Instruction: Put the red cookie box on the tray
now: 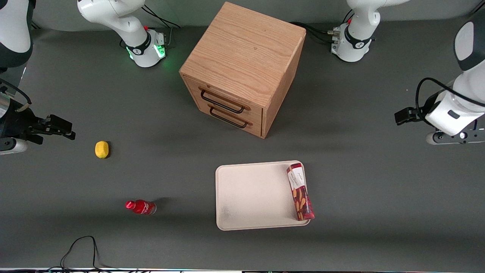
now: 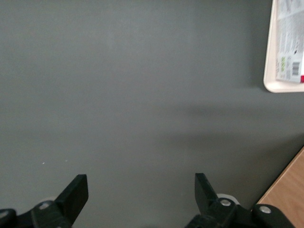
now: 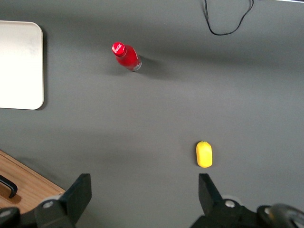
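Nearest the front camera, a black cable (image 1: 81,248) loops on the desk (image 1: 379,212). From this view the red cookie box (image 1: 300,191) lies on the tray (image 1: 254,197), along the tray's edge on the end effector's side, its dark end reaching the rim nearest the camera. The end effector (image 1: 402,115) sits well apart from both, out toward the working arm's end of the desk, holding nothing. Much farther from it are a small red bottle (image 1: 141,207) and a yellow object (image 1: 102,149); a wooden drawer cabinet (image 1: 242,68) stands farther from the camera than the tray. My worry: the box sits so near the rim that a nudge or a bumped tray might tip it off.

From the left wrist, the end effector (image 2: 141,192) shows wide-open fingers (image 2: 76,192) over bare desk. This view alone shows the box's white label end (image 2: 290,40) within the tray's rounded corner, plus a sliver of the cabinet.

From the right wrist, the bottle (image 3: 126,56) and yellow object (image 3: 204,154) show clearly, with only a boxless part of the tray (image 3: 21,64).
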Robot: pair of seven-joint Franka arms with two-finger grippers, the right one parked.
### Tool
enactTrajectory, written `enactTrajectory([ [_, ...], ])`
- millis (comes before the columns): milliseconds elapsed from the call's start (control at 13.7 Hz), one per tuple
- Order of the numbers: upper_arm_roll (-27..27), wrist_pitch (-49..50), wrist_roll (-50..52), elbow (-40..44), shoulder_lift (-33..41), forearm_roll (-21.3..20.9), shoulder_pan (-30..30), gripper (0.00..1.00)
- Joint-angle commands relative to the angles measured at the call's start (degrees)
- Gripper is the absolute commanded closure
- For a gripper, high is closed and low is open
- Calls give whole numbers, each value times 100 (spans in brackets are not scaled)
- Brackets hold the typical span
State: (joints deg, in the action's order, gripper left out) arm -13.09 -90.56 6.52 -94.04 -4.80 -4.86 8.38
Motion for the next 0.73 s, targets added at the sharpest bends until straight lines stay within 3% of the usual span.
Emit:
enactTrajectory([
  [0,-1,39,-465,-194,190,107,111,0],
  [293,806,39,-555,43,102,134,-547,0],
  [659,852,65,-555,132,93,143,-583,0],
])
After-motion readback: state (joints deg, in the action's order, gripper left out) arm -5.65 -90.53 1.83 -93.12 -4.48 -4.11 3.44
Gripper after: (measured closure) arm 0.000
